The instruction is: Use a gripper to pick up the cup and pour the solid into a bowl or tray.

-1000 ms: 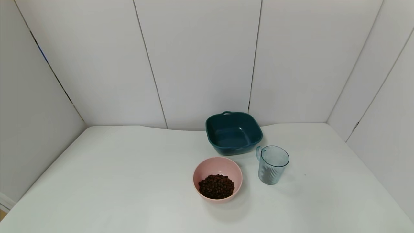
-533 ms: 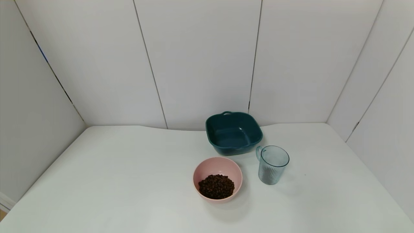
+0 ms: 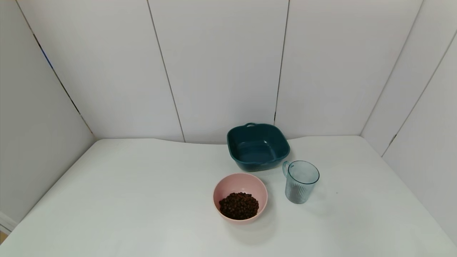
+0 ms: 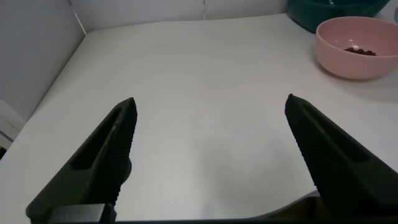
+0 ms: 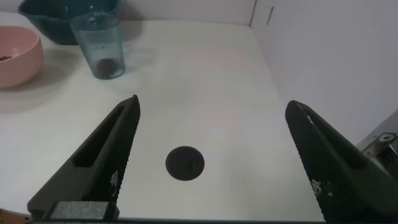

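Note:
The ribbed pale-blue cup stands upright on the white table, right of the pink bowl, and looks nearly empty; a few dark bits show at its bottom in the right wrist view. The brown bean-like solid lies heaped in the pink bowl. Neither gripper shows in the head view. My left gripper is open and empty over the table's near left part, the pink bowl far from it. My right gripper is open and empty over the near right part, well short of the cup.
A dark teal squarish dish with handles stands behind the bowl and cup, by the back wall. A round black spot lies on the table between my right fingers. White wall panels close in the table at the back and both sides.

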